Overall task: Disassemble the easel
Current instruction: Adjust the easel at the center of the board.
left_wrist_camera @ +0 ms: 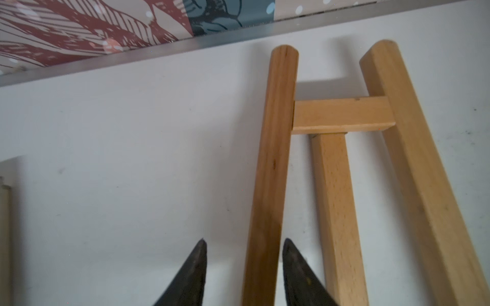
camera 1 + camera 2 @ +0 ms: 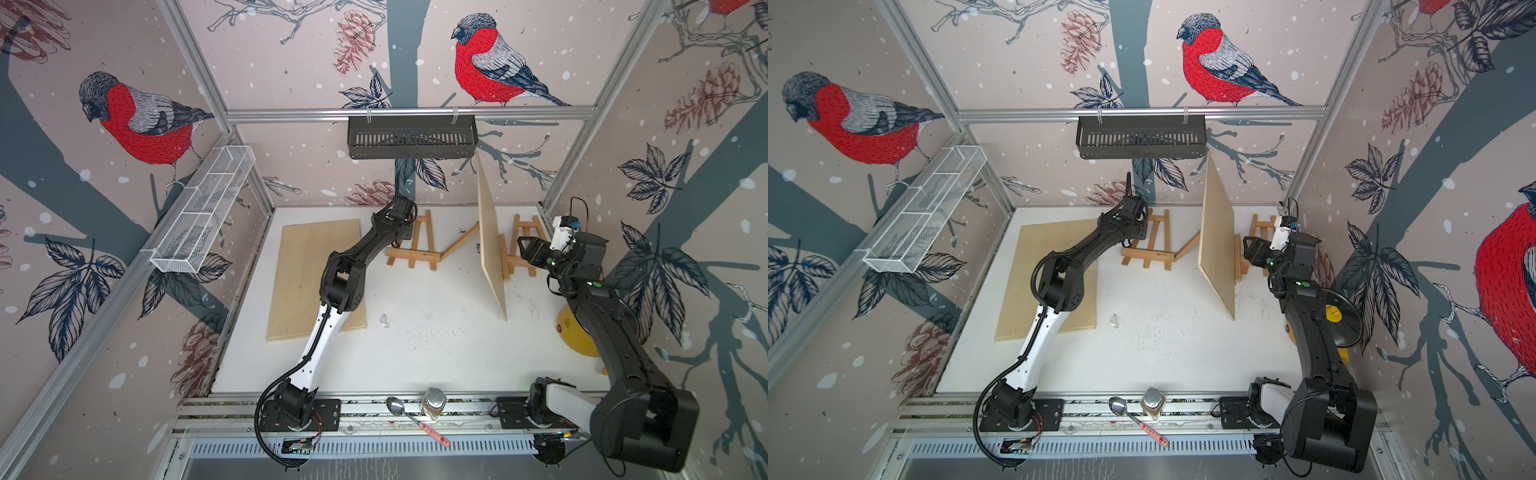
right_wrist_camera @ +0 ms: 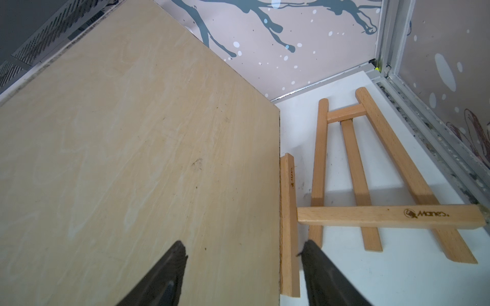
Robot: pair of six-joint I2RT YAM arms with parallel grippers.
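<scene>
In both top views a wooden easel (image 2: 415, 253) (image 2: 1148, 253) lies flat at the back of the white table (image 2: 415, 353). My left gripper (image 2: 409, 232) (image 1: 245, 239) is over its upper end, open, with the left leg (image 1: 275, 159) between the fingers; one finger stands clear of it. A second easel (image 2: 521, 226) (image 3: 355, 164) lies flat at the back right. A plywood board (image 2: 492, 249) (image 3: 132, 159) stands on edge against a wooden strip (image 3: 287, 212). My right gripper (image 2: 524, 245) (image 3: 244, 242) is open beside the board's face, empty and high above the table.
Another plywood board (image 2: 299, 274) lies flat on the left, under my left arm. On the walls hang a black basket (image 2: 411, 137) and a white wire basket (image 2: 203, 212). A yellow object (image 2: 575, 332) sits by the right arm. On the front rail rest a spoon (image 2: 395, 405) and jar (image 2: 434, 403).
</scene>
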